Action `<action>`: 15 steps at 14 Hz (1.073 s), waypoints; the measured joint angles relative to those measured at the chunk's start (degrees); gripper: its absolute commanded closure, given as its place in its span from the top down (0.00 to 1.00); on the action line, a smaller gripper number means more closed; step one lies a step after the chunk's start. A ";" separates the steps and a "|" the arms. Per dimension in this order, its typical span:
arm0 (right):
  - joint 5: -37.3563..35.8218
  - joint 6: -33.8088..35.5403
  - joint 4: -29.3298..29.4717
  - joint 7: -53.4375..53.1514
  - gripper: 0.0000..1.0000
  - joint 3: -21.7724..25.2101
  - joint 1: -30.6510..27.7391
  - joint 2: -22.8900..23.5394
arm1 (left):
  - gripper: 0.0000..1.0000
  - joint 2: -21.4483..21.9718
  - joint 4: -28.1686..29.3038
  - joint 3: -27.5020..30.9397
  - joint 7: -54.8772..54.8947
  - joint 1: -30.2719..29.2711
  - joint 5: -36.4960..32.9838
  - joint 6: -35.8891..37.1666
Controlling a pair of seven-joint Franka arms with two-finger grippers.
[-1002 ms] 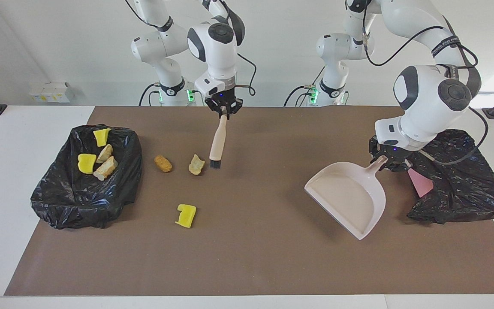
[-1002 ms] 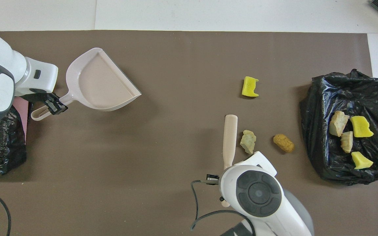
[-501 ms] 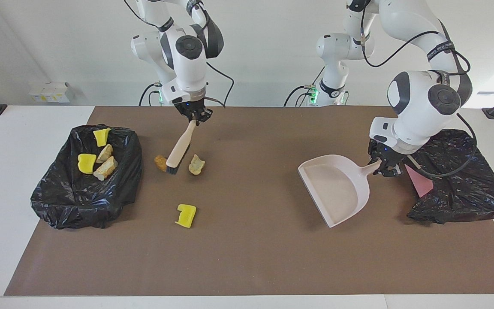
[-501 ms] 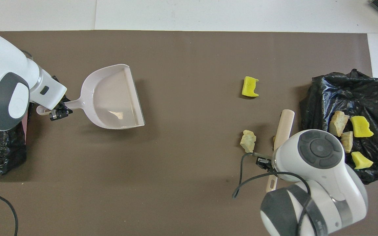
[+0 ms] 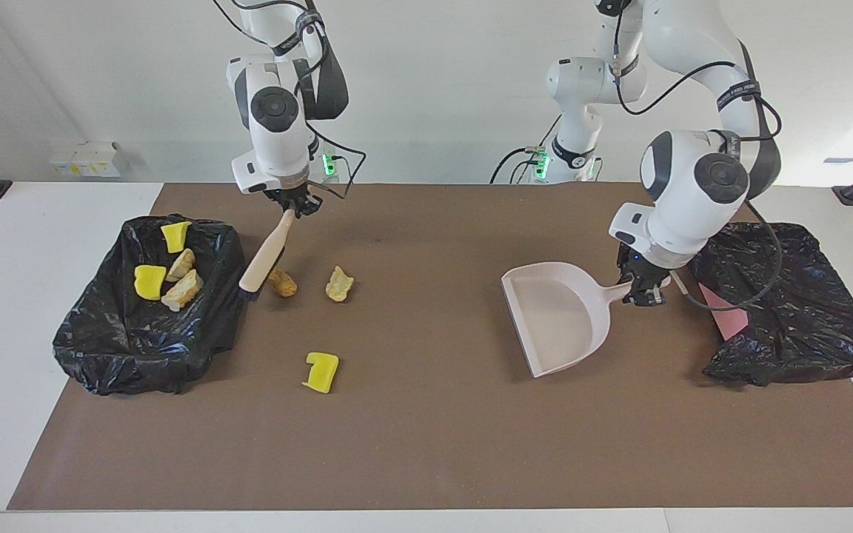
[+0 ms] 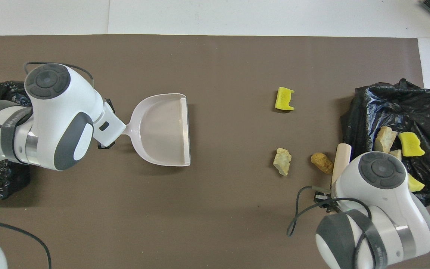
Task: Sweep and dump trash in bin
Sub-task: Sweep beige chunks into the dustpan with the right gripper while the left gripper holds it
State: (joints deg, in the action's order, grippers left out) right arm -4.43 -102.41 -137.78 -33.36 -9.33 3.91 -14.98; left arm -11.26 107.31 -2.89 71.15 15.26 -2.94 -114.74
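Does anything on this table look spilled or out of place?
Yes: three lumps lie loose on the brown mat beside the black bag that already holds four: an orange-brown chunk, a pale beige chunk and a yellow piece. A pink sheet pokes from the other bag.

Seven spongy lumps of trash: two yellow pieces (image 5: 149,281) and two beige chunks (image 5: 181,290) lie inside a black bag (image 5: 101,348), while an orange-brown chunk (image 5: 282,282), a beige chunk (image 5: 339,283) and a yellow piece (image 5: 321,371) rest apart on the tabletop (image 5: 426,444) beside it
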 measured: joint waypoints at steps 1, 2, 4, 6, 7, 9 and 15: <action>-0.10 0.00 -0.88 0.44 0.00 0.00 0.00 -0.57 | 0.00 0.22 0.96 -0.01 -2.41 1.73 -0.75 -0.32; -0.83 -0.01 -1.72 0.92 0.00 -0.01 0.00 -1.09 | 0.00 0.36 1.72 -0.05 -5.43 3.68 -1.75 -0.42; -2.84 -1.22 -3.66 2.13 0.00 -0.02 -0.08 -1.22 | 0.00 0.86 2.82 -0.11 -12.14 7.61 -2.61 -0.43; -3.39 -2.79 -4.72 5.79 0.00 -0.02 -0.47 -0.82 | 0.00 1.70 3.68 -0.17 -18.77 10.52 -2.71 -0.32; -3.43 -3.99 -4.87 7.90 0.00 -0.03 -0.53 -0.65 | 0.00 2.07 4.08 -0.26 -21.98 11.78 -2.73 0.05; -3.39 -5.60 -4.64 12.03 0.00 -0.24 -0.48 -0.22 | 0.00 2.14 4.79 -0.35 -28.16 14.68 -2.75 0.89; 6.51 -7.58 0.90 14.39 0.00 -0.75 2.77 4.09 | 0.00 2.18 5.93 -0.31 -31.24 16.28 -2.77 1.47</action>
State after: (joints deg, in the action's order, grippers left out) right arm 2.07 -109.99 -136.88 -18.97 -10.09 6.69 -10.89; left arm -9.07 113.25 -3.20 39.90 31.54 -5.72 -113.27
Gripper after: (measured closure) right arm 0.731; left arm 0.687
